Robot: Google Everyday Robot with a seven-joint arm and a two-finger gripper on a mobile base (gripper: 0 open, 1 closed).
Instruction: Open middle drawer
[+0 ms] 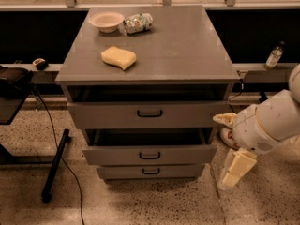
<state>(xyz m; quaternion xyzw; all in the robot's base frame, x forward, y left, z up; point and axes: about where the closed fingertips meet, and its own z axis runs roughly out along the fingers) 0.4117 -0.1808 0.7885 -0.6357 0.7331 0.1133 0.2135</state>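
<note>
The grey metal cabinet (pixel 154 46) has three drawers. The middle drawer (pixel 117 155), with a small black bail handle (pixel 150 155), stands pulled out a little, with a dark gap above its front. The top drawer (pixel 108 115), with the tallest front, also sticks out slightly. The bottom drawer (pixel 122 172) has the narrowest front. My gripper (pixel 234 171) hangs low at the cabinet's right side, near the floor, below the white arm (pixel 269 121). It is apart from the middle drawer's handle and holds nothing that I can see.
On the cabinet top lie a yellow sponge (pixel 119 57), a white bowl (pixel 106 21) and a crumpled packet (pixel 137 22). A black stand and cable (pixel 54 168) are at the left. A bottle (pixel 273 56) stands on the ledge at the right. The floor is speckled.
</note>
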